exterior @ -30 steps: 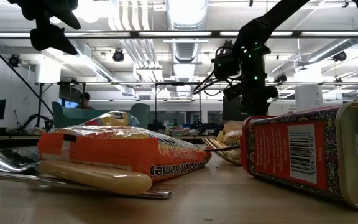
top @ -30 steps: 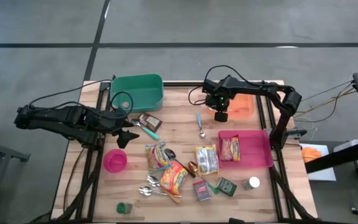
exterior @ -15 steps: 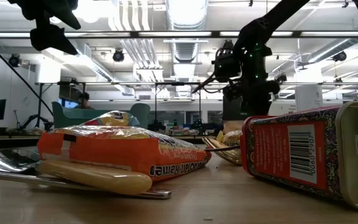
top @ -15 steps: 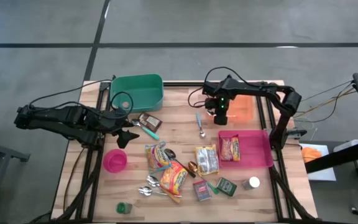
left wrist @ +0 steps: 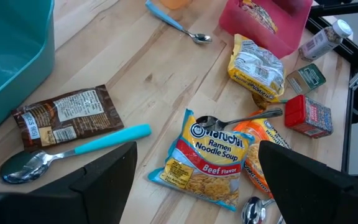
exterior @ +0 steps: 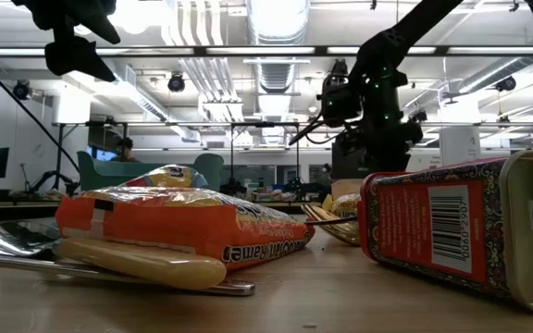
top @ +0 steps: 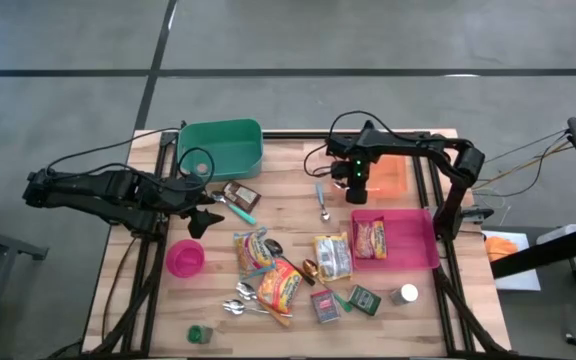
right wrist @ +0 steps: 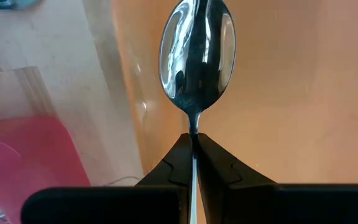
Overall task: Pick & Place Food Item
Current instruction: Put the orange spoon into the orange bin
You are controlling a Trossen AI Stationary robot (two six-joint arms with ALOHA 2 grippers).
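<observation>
My right gripper point(top: 357, 180) points down at the near left edge of the orange bin point(top: 390, 170) and is shut on a metal spoon point(right wrist: 197, 56). Several noodle packets lie flat on the table: a beef ramen packet point(left wrist: 207, 155), an orange one point(top: 280, 285), a silver-yellow one point(top: 332, 256), and one more inside the pink tray point(top: 408, 222). A brown packet point(left wrist: 64, 117) lies beside the green bin point(top: 218, 148). My left gripper point(left wrist: 197, 186) hangs open above the table's left part, over the brown packet and a blue-handled spoon point(left wrist: 73, 152). My right gripper pinches the spoon's thin handle point(right wrist: 194, 134) between its two fingertips, just behind the bowl. The fingers come from above, pointing down, and cross the handle. The bowl point(right wrist: 197, 46) sticks out to the left of the fingertips over the orange bin's floor; whether it touches the floor I cannot tell.
A pink cup point(top: 185, 258) stands near the left front. Loose spoons point(top: 243, 300), a red tin point(top: 325, 304), a green tin point(top: 364, 299), a shaker point(top: 403, 294) and a small green lid point(top: 200, 334) crowd the front. Another blue-handled spoon point(top: 322, 198) lies mid-table.
My right gripper has tipped a little and edged toward the pink tray, staying shut on the spoon.
</observation>
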